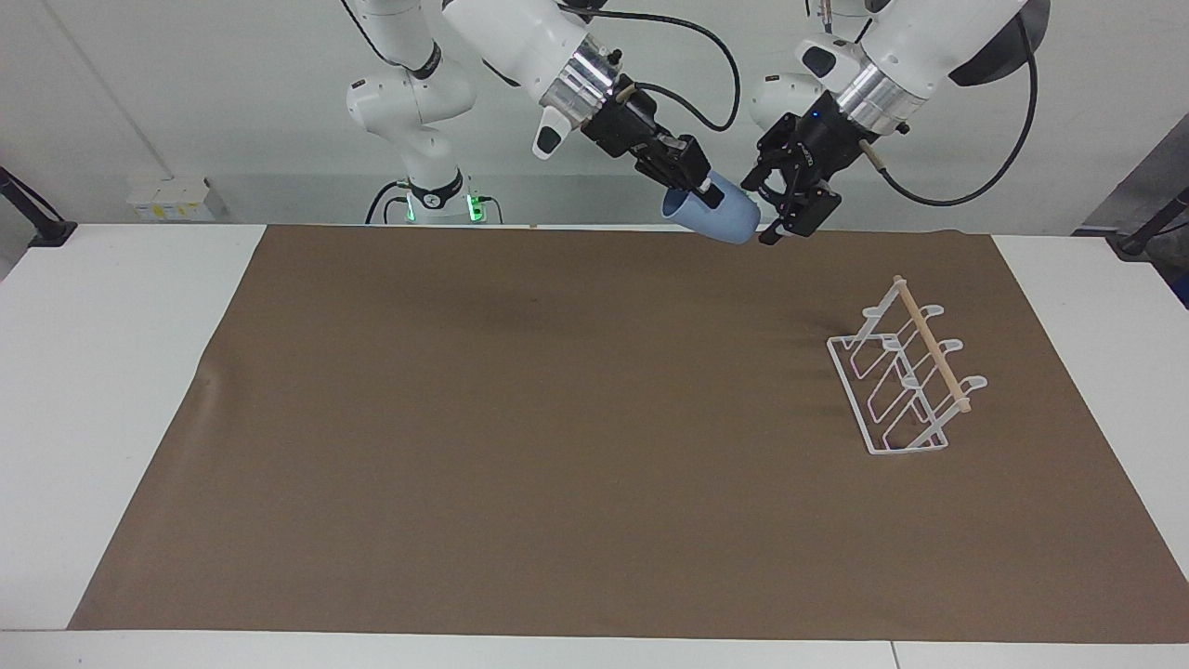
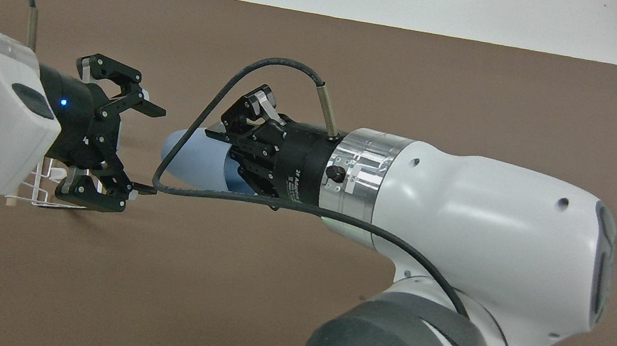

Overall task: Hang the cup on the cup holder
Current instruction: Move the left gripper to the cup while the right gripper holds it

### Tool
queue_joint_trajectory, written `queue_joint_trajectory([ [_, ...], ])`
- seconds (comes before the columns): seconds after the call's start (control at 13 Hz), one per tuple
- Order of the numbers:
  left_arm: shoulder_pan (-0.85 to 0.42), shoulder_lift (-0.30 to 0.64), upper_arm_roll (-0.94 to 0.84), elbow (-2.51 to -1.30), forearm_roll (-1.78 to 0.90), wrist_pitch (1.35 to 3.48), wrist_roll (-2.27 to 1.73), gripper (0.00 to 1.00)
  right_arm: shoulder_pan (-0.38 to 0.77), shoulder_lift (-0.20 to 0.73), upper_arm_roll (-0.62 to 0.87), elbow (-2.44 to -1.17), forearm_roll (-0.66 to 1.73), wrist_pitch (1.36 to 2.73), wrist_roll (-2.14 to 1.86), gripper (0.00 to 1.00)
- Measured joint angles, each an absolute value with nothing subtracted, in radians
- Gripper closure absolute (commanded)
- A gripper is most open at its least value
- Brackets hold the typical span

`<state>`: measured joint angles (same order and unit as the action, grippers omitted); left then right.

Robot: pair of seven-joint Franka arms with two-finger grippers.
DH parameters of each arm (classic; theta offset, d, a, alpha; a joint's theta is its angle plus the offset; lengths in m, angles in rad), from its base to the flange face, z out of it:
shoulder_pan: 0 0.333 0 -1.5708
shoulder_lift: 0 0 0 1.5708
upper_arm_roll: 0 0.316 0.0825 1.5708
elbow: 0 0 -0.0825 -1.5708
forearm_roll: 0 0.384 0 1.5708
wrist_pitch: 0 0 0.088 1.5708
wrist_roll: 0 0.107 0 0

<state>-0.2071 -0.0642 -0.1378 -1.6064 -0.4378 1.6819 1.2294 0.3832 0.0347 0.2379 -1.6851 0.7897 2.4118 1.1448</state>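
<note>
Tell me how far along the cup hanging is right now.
Picked up: the right gripper holds the cup in the air, tilted. In hand: the open left gripper is at the cup's closed end, apparently for a handover. Left: the cup holder, at the left arm's end of the table, has nothing on it.

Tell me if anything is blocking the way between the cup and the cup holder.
Only the open left gripper sits beside the cup held by the right gripper, toward the cup holder; nothing lies on the mat between.
</note>
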Motion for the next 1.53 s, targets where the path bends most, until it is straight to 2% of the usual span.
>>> queue_joint_trajectory([
  [0.23, -0.258, -0.065, -0.139, -1.627, -0.439, 1.739, 1.209, 0.0, 0.383, 0.035, 0.238, -1.686, 0.793, 2.412, 1.145, 1.0],
  [0.31, -0.273, -0.065, -0.14, -1.63, -0.439, 1.752, 1.185, 0.06, 0.383, 0.035, 0.238, -1.686, 0.793, 2.412, 1.145, 1.0],
  [0.38, -0.284, -0.066, -0.14, -1.63, -0.439, 1.759, 1.166, 0.99, 0.383, 0.035, 0.238, -1.686, 0.793, 2.412, 1.145, 1.0],
  [1.07, -0.289, -0.068, -0.139, -1.632, -0.438, 1.772, 1.198, 1.0, 0.383, 0.035, 0.238, -1.687, 0.795, 2.412, 1.148, 1.0],
  [1.15, -0.289, -0.068, -0.139, -1.632, -0.438, 1.772, 1.199, 1.0, 0.383, 0.035, 0.238, -1.687, 0.795, 2.412, 1.148, 0.67],
  [1.23, -0.289, -0.068, -0.139, -1.633, -0.438, 1.772, 1.2, 1.0, 0.383, 0.035, 0.238, -1.687, 0.795, 2.412, 1.148, 0.49],
  [1.38, -0.289, -0.068, -0.135, -1.634, -0.438, 1.771, 1.2, 1.0, 0.381, 0.035, 0.236, -1.688, 0.795, 2.412, 1.149, 0.36],
  [1.53, -0.289, -0.068, -0.132, -1.634, -0.438, 1.771, 1.2, 1.0, 0.381, 0.035, 0.235, -1.688, 0.797, 2.412, 1.161, 0.31],
])
